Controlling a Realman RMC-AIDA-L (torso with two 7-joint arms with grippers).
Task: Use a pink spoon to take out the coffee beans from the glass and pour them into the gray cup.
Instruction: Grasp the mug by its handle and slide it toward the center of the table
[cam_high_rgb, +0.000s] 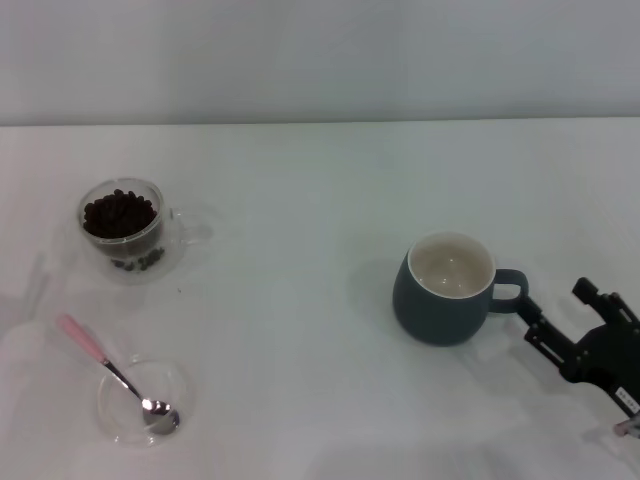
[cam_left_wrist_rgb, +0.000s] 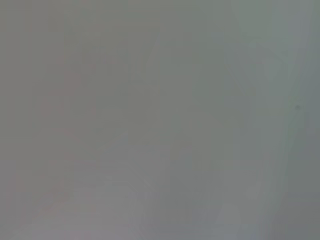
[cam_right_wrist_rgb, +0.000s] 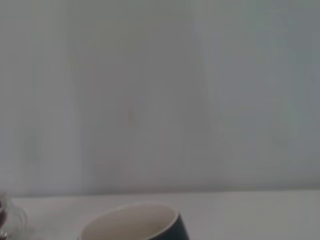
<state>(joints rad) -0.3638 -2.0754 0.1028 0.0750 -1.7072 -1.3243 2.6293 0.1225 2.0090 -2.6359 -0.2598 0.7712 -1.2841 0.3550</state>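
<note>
Coffee beans, dark and oval, fill the glass, a small clear double-walled cup with a clear side handle, standing at the far left of the white table. Nearer the robot, the pink spoon lies with its shiny metal bowl resting in a flat clear round saucer and its pale pink handle end reaching out over the rim onto the table. Well apart to the right stands the gray cup, a rounded blue-gray ceramic mug, cream-white and bare inside, its loop handle turned toward the right gripper. That black gripper sits just beside the handle; its fingers are spread. The right wrist view catches the cup's rim.
</note>
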